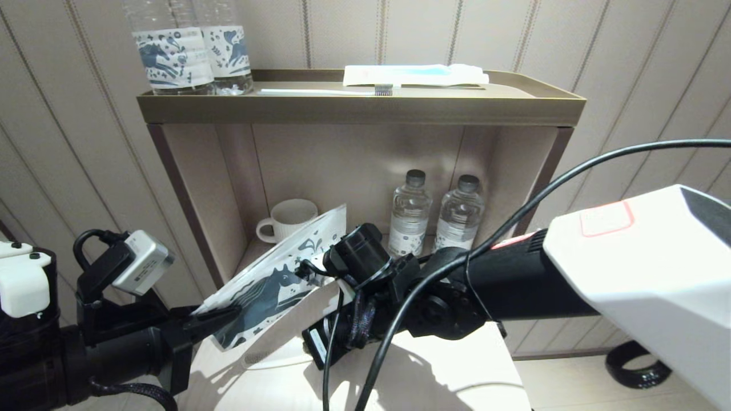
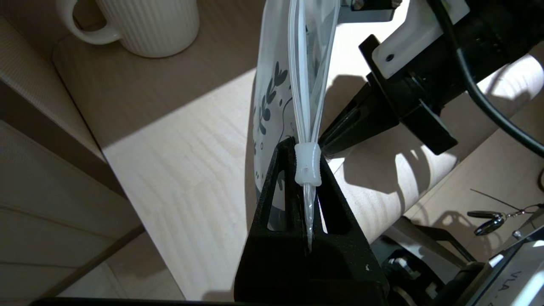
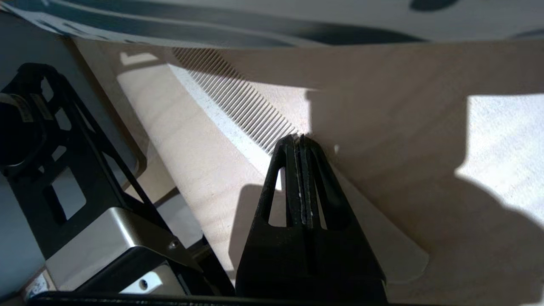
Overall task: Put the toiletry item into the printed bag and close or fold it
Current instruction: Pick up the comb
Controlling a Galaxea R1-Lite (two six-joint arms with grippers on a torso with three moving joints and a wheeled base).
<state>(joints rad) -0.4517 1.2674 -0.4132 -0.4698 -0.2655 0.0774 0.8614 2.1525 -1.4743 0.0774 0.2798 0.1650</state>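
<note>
Left end effector (image 2: 307, 170) pinches the printed bag (image 1: 274, 279); right end effector (image 3: 301, 142) pinches the comb (image 3: 238, 110), its tip hidden

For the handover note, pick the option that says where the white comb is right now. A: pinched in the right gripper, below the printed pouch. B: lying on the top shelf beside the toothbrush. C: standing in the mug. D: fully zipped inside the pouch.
A: the right gripper is shut on the white comb, whose teeth show bare just under the printed pouch, which the left gripper holds up by its zip end.
</note>
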